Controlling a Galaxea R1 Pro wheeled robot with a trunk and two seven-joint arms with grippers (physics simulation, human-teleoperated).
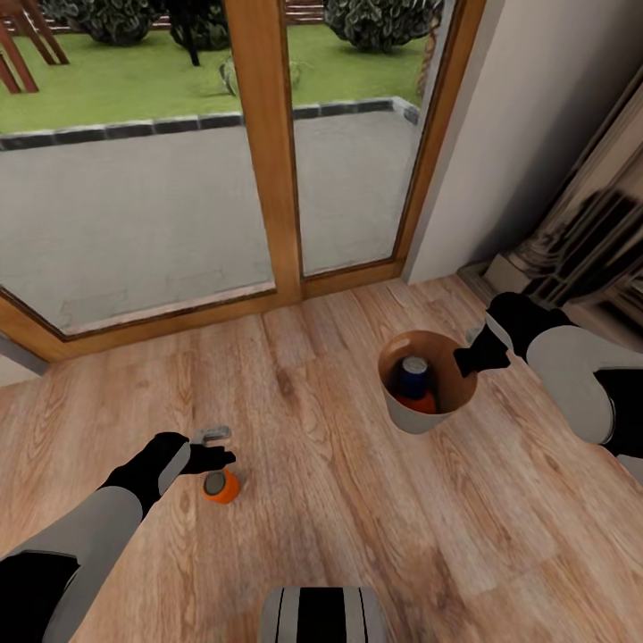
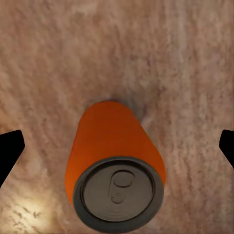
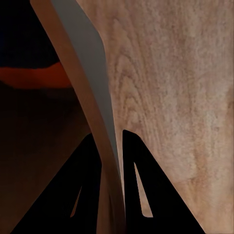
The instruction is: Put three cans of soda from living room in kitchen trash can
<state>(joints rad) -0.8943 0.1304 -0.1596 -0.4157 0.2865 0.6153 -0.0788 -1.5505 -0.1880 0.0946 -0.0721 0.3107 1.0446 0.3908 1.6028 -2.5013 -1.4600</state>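
Note:
An orange can of soda (image 1: pixel 221 487) (image 2: pixel 114 165) stands upright on the wood floor, silver top up. My left gripper (image 1: pixel 217 446) (image 2: pixel 119 145) hovers open just above it, one finger on each side, apart from the can. The tash can (image 1: pixel 411 420) sits on the floor to the right, with a blue can (image 1: pixel 413 375) and a second orange can (image 1: pixel 421 402) inside. My right gripper (image 1: pixel 469 357) (image 3: pixel 109 146) is shut on its rim wall (image 3: pixel 83 63), one finger inside and one outside.
A glass door with a wooden frame (image 1: pixel 268 152) runs along the far side, with a patio and lawn beyond. A white wall (image 1: pixel 536 116) and a shiny dark fixture (image 1: pixel 589 232) stand at the right. My base (image 1: pixel 321 616) shows at the bottom.

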